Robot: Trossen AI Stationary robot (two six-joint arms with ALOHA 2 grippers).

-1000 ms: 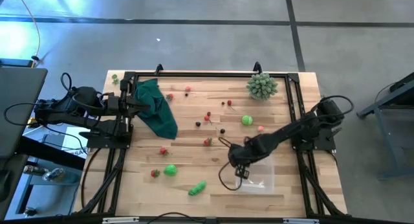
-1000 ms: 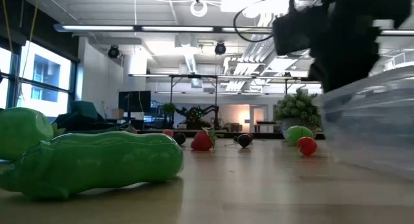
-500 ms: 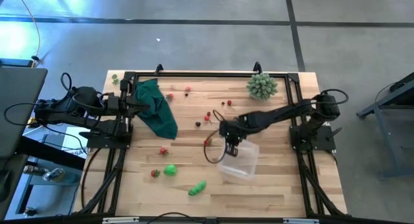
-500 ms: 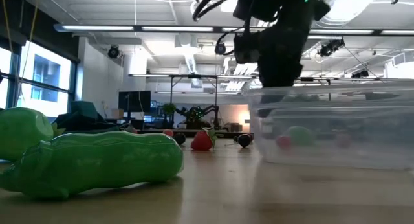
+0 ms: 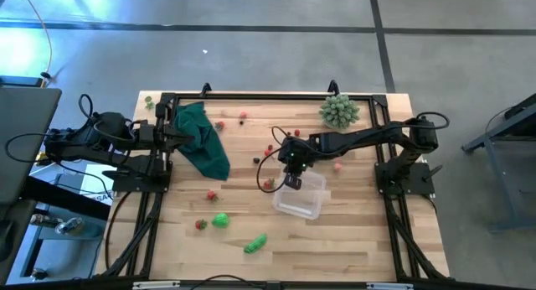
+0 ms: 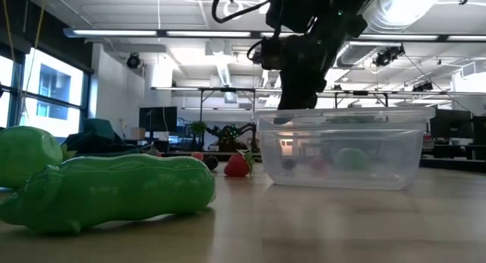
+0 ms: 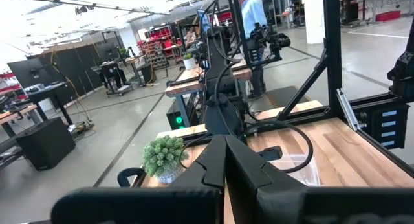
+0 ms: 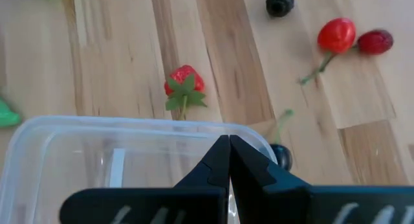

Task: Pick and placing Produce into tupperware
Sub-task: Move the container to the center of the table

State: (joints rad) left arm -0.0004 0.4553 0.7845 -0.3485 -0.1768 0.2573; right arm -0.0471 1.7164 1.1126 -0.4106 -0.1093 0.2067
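Observation:
The clear tupperware [image 5: 301, 198] sits near the table's middle; in the low view its see-through walls [image 6: 342, 153] show pieces behind them. My right gripper [image 5: 292, 179] is shut at its far left corner. Produce lies scattered on the wood: a green pod [image 5: 255, 243] [image 6: 114, 191], a green piece [image 5: 220, 220], strawberries [image 5: 212, 194] [image 8: 184, 87], cherries [image 5: 270, 152] [image 8: 336, 35] and dark berries [image 8: 279, 2]. My left gripper [image 5: 180, 137] waits shut at the table's left edge, over the dark green cloth [image 5: 203, 139]. My right gripper is shut on the tupperware's rim [image 8: 249, 134] near a corner, coming from above and slanting down. Its own fingers [image 8: 213, 160] hide whether one is inside the wall. The container stays upright, and its bottom [image 6: 334, 185] appears to rest on the table.
A pale green spiky plant [image 5: 338, 111] stands at the far edge, right of centre. A black frame [image 5: 251, 96] runs along the far and side edges. A dark berry [image 8: 281, 158] lies close beside the container's corner. Bare wood [image 5: 368, 231] lies right of the container.
My right gripper has moved from the near right part of the table toward the left and far edges, staying shut on the container. The tupperware has travelled with it to the table's middle and has turned slightly.

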